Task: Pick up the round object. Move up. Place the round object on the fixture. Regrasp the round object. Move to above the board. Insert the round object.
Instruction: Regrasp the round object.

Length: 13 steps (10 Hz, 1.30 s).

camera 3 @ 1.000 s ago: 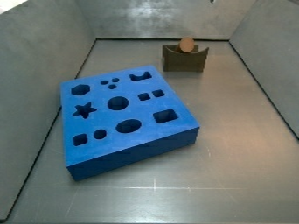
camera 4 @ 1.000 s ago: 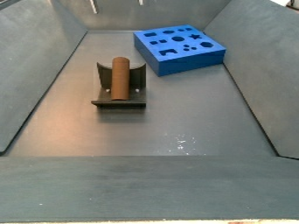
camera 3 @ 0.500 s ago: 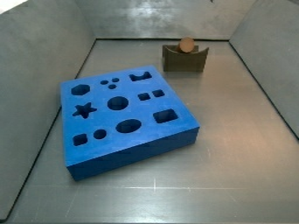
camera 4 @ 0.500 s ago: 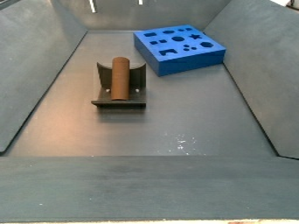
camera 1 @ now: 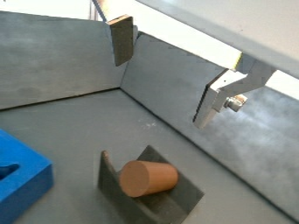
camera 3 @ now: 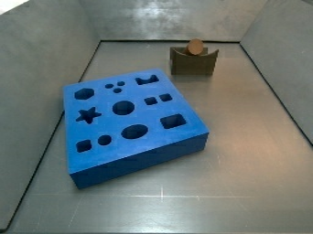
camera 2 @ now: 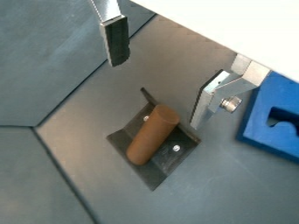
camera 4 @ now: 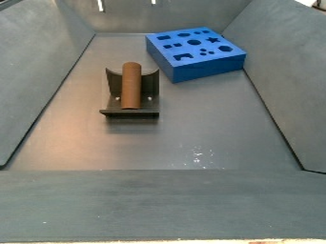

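peg parked, regrasp pending

lying in the notch of the fixture (camera 2: 156, 147): round object (camera 2: 151, 135). hovering well above it: gripper (camera 2: 166, 68), fingers spread wide, holding nothing. left to do, by the look of it: regrasp, carry over the board (camera 4: 195, 52), insert.

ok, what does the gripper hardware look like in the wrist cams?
The gripper has two flat silver metal finger plates. One finger carries a dark rectangular pad; the other finger is a bent silver bracket with a bolt. No cables or markings visible.
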### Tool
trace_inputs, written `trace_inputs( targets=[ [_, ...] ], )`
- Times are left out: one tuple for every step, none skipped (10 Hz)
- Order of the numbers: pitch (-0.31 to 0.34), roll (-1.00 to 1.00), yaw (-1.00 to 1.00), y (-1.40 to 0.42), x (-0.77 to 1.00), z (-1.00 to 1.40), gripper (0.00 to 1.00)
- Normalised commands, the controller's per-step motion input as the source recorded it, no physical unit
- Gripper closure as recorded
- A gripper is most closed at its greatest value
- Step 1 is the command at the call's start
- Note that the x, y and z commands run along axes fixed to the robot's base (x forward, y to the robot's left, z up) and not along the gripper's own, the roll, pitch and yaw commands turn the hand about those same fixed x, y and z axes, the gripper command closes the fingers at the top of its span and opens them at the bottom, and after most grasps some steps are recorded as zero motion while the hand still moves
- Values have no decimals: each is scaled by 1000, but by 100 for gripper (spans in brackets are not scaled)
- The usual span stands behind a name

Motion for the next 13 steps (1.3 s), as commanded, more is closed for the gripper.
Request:
trace_inputs(
  targets=[
    [-4, 1000, 23, -25, 24, -2, 0],
    [5, 1000, 24, -25, 30, -2, 0],
    [18, 1000, 26, -33, 32, -4, 0],
    [24, 1000, 27, -31, 37, -5, 0],
    [46, 1000, 34, -32, 47, -12, 0],
    [57, 1000, 37, -32, 50, -14, 0],
    [84, 1000, 47, -33, 58, -12, 0],
    [107, 1000, 58, -35, 65, -5, 0],
    [137, 1000, 71, -41, 71, -10, 0],
    [173, 1000, 94, -38, 78, -13, 0],
    [230, 1000, 130, -42, 91, -15, 0],
    [264, 931, 130, -50, 99, -19, 0],
    [246, 670, 157, -47, 97, -16, 0]
  ],
)
